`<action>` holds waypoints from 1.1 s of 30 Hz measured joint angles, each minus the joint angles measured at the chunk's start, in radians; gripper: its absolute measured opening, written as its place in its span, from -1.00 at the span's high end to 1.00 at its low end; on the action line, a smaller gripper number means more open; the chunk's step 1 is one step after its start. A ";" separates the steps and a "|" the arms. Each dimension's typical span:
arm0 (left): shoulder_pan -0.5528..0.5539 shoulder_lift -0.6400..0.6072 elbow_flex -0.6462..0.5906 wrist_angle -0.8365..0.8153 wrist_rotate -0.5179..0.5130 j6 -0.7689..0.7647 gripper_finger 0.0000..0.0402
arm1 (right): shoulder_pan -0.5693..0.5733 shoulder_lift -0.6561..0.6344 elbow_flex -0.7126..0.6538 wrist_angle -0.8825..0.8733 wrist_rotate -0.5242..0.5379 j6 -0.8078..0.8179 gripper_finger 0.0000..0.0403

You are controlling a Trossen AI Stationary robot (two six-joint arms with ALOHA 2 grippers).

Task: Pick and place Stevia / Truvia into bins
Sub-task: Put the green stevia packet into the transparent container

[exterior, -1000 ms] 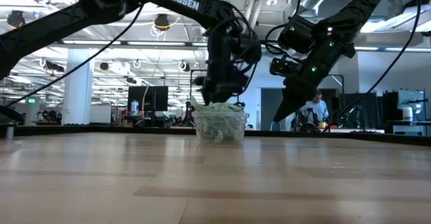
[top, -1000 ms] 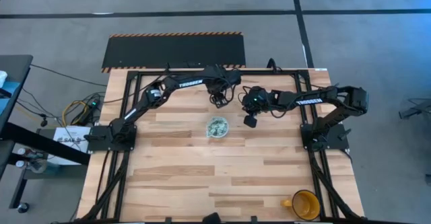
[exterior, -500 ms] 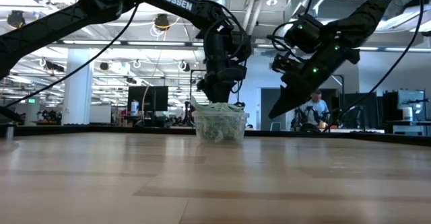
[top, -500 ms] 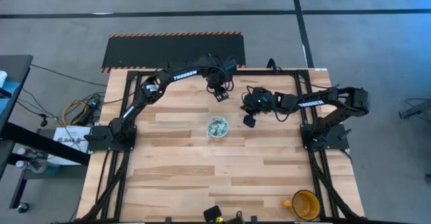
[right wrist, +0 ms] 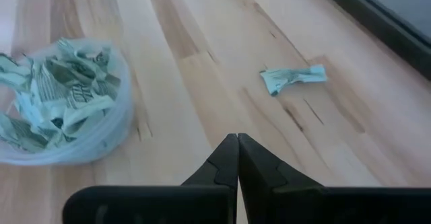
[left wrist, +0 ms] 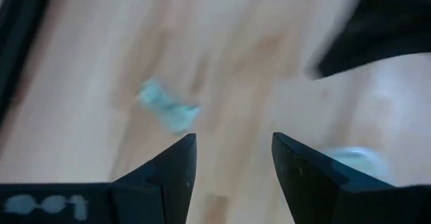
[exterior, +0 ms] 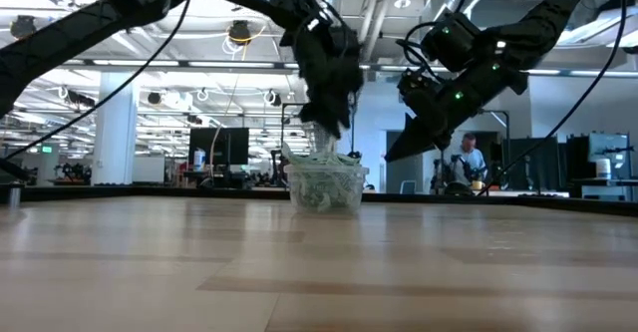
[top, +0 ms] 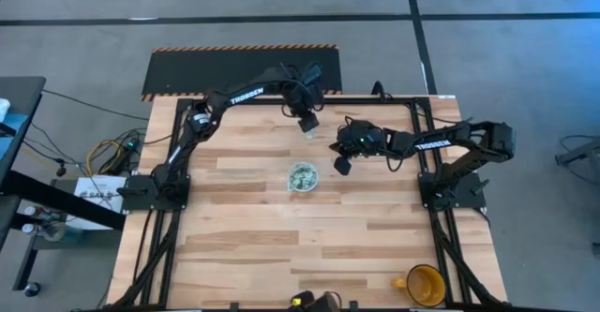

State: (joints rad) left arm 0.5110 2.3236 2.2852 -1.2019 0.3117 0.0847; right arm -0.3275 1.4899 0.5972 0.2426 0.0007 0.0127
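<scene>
The left gripper (left wrist: 232, 177), fingers apart and empty, hangs above one sachet (left wrist: 167, 109) on the wooden table (top: 253, 246). The right gripper (right wrist: 237, 158), pressed closed, points between that sachet (right wrist: 293, 78) and the sachet-filled cup (right wrist: 64, 109).

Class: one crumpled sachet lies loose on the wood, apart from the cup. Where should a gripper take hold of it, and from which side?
Across its narrow middle, coming straight down from above. The sachet lies flat on the table, long and thin, so only a top approach seems to let the fingers close across its short width. The open left gripper looks best placed.
</scene>
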 joint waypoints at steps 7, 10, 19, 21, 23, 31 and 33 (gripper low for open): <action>-0.068 -0.035 0.000 0.181 0.073 0.052 0.09 | 0.000 0.003 0.000 0.013 -0.001 0.040 1.00; -0.112 -0.035 0.000 0.259 0.131 0.077 0.09 | 0.000 0.003 0.000 0.037 -0.001 0.041 1.00; -0.194 -0.037 0.000 0.279 0.228 0.099 0.09 | 0.025 0.004 -0.024 0.202 0.010 0.144 1.00; -0.214 -0.038 0.000 0.281 0.230 0.099 0.09 | 0.053 0.004 -0.069 0.305 0.062 0.145 1.00; -0.235 -0.038 0.000 0.281 0.218 0.095 0.09 | 0.079 0.004 -0.098 0.343 0.136 0.146 1.00; -0.259 -0.041 -0.001 0.309 0.131 0.094 0.09 | 0.120 0.004 -0.138 0.286 0.190 0.177 1.00; -0.257 -0.046 -0.040 0.337 0.111 0.094 0.09 | 0.144 0.004 -0.139 0.273 0.218 0.179 1.00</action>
State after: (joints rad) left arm 0.2539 2.2777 2.2451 -0.8644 0.4224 0.1783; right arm -0.1837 1.4940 0.4580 0.5154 0.2188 0.1916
